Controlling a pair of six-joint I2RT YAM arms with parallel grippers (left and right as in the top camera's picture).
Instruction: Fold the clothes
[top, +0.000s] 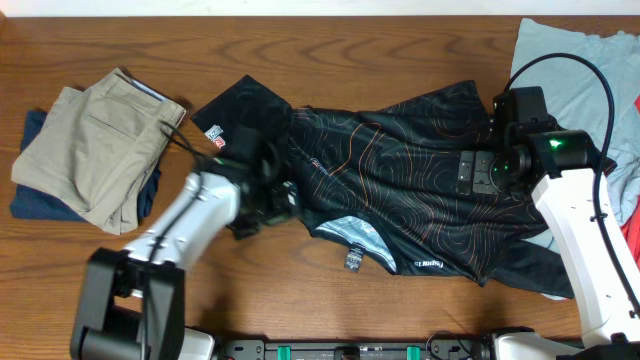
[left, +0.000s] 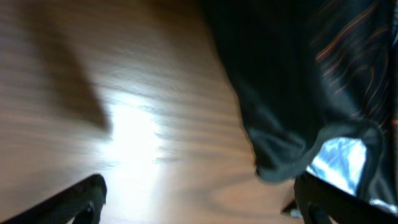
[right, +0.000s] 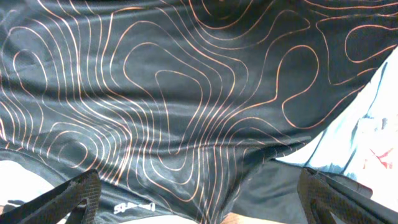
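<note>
Overhead view: black contour-lined sports jersey (top: 400, 180), rumpled across wooden desk (top: 300, 295). Left pincer (left: 199, 202) open beside its edge; right pincer (right: 199, 196) open over its fabric. Step: flattening, likely. Next: grip edges, spread smooth.

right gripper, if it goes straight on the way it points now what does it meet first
Most likely the black sports jersey with thin orange contour lines, which fills the view beyond the open right gripper. How far off the cloth lies is unclear.
</note>
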